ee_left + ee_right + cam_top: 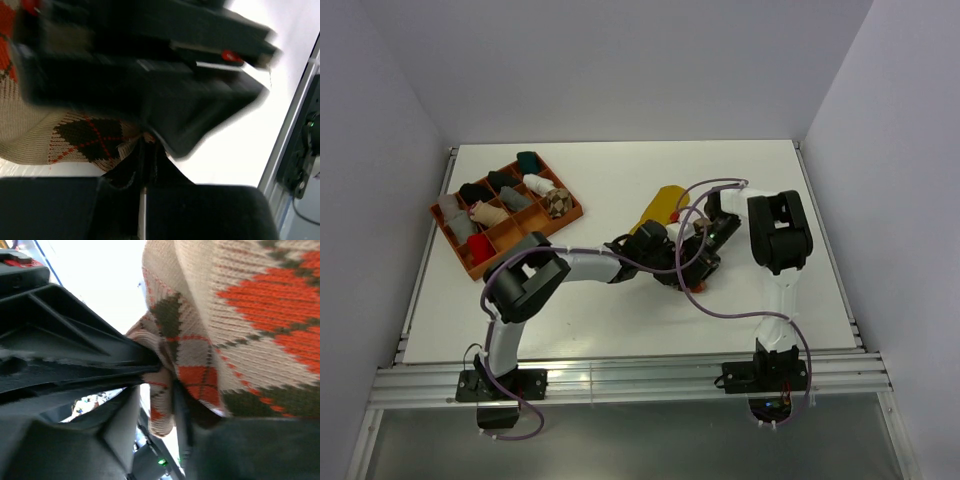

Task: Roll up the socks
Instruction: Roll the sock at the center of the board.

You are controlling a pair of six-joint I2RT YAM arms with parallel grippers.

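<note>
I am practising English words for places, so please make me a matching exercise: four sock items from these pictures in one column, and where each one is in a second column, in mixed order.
Things:
1. argyle sock
2. mustard sock
3. red bundle
4. teal bundle

Places:
A. far corner of the tray
B. on the table, outside the tray
C. pinched in the shut left pincer
D. near corner of the tray

Pairs: 1-C, 2-B, 3-D, 4-A.
</note>
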